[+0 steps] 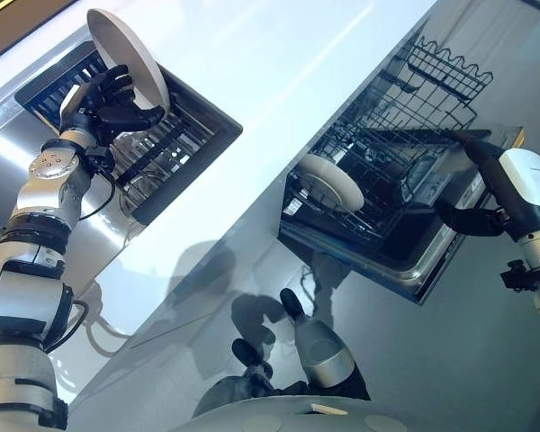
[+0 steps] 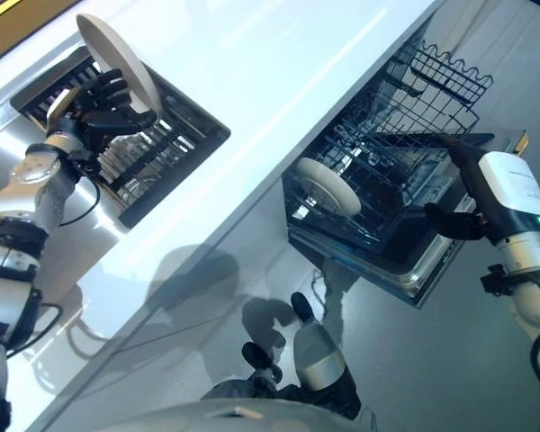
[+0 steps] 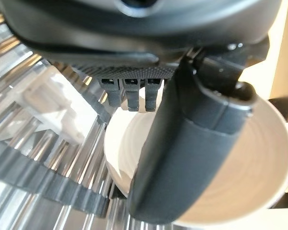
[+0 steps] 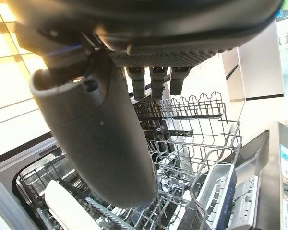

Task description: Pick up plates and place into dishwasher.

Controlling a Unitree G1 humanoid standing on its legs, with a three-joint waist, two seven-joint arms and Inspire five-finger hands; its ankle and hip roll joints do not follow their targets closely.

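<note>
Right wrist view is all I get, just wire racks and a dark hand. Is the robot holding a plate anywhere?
Observer: Not yet. The left hand is open at a white plate, standing in the drying rack set in the counter.
Operator: Is my hand holding anything?
Observer: No. The right hand hangs over the open dishwasher, fingers straight.
Operator: Any plates loaded yet?
Observer: One white plate stands on edge in the lower rack.
</note>
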